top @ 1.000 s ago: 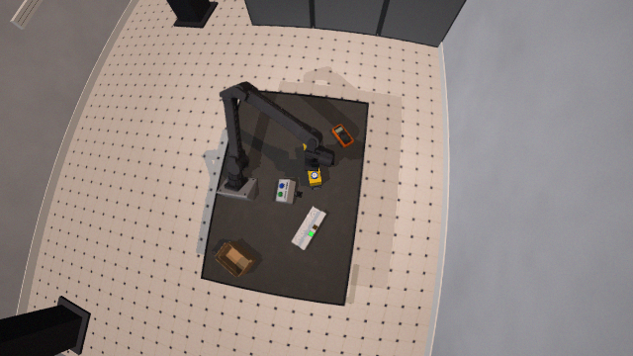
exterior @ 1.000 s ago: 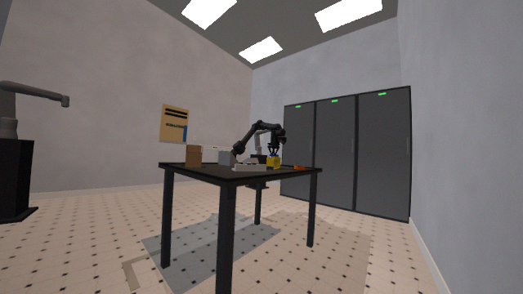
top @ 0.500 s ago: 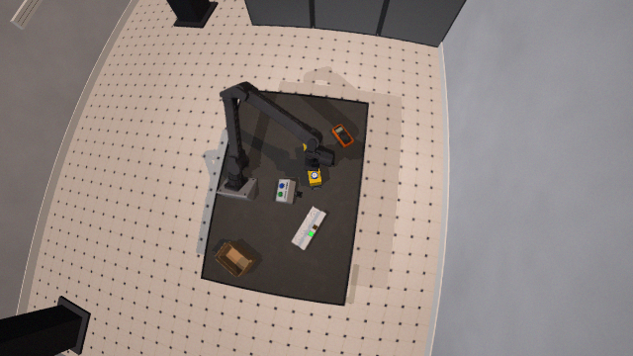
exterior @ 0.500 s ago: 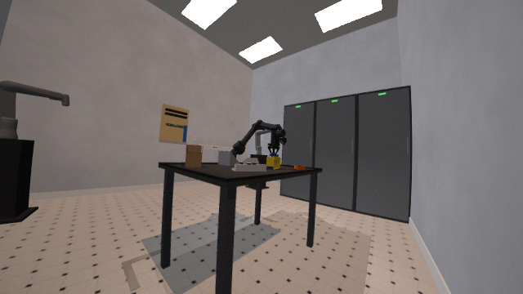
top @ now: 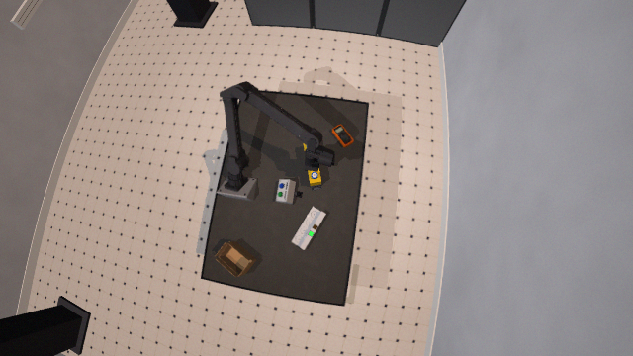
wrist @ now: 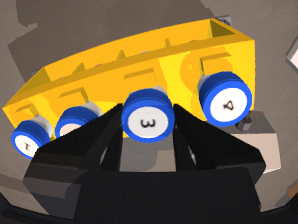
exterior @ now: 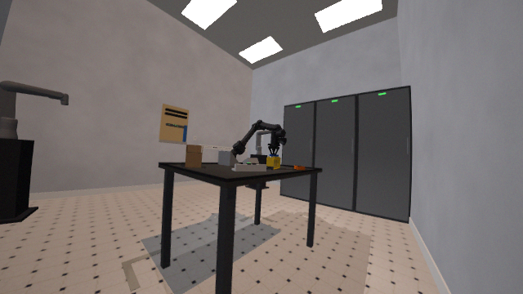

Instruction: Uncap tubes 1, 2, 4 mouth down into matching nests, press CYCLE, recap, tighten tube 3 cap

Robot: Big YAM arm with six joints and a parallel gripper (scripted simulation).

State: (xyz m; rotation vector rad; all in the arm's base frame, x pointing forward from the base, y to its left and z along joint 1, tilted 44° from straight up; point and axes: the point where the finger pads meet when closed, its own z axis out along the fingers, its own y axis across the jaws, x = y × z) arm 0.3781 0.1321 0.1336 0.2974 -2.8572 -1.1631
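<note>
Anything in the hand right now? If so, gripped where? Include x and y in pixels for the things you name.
Yes: the blue cap marked 3 (wrist: 148, 116), pinched at opposite sides of its rim between the hand's (wrist: 148, 112) two fingers, on its tube in the yellow decapping station (top: 315, 184) (exterior: 273, 162) (wrist: 172, 80).

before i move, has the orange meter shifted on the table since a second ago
No, the orange meter lies at the same spot and angle near the table's edge in the top view.
</note>
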